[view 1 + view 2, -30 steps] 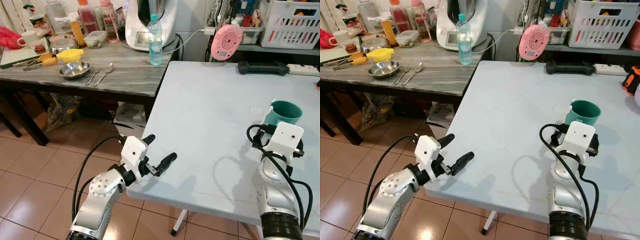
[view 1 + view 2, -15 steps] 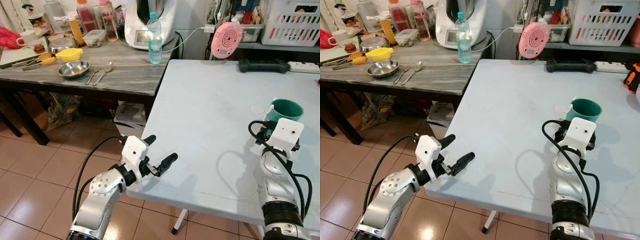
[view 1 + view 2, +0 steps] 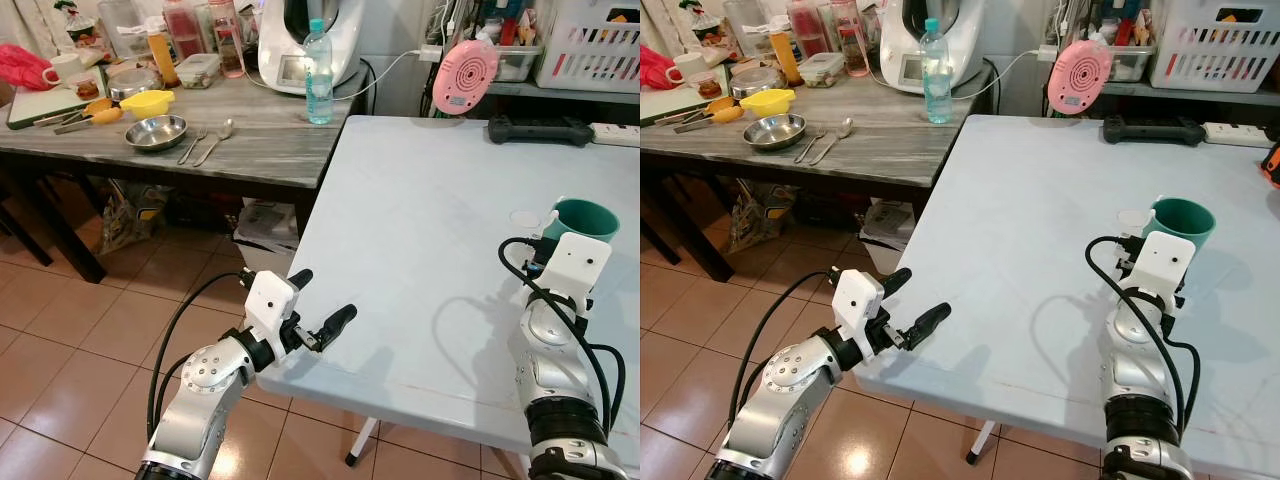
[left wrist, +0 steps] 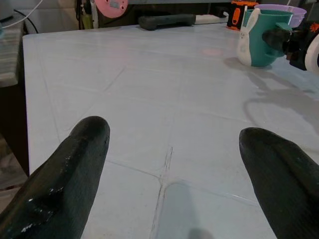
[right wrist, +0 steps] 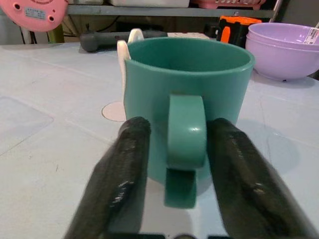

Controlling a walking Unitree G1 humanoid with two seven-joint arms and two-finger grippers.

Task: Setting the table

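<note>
Still right gripper [image 5: 172, 149] astride teal mug [image 5: 187, 102] handle, left gripper [image 3: 322, 303] spread, unmoved.

One green mug [image 3: 1181, 219], one purple bowl [image 5: 281, 49], one water bottle [image 3: 934, 70], one metal dish [image 3: 776, 131], one fork, one spoon [image 3: 822, 141].

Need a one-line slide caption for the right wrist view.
Right gripper straddles the handle of the teal mug on the pale table, fingers not yet closed; lavender bowl behind.
</note>
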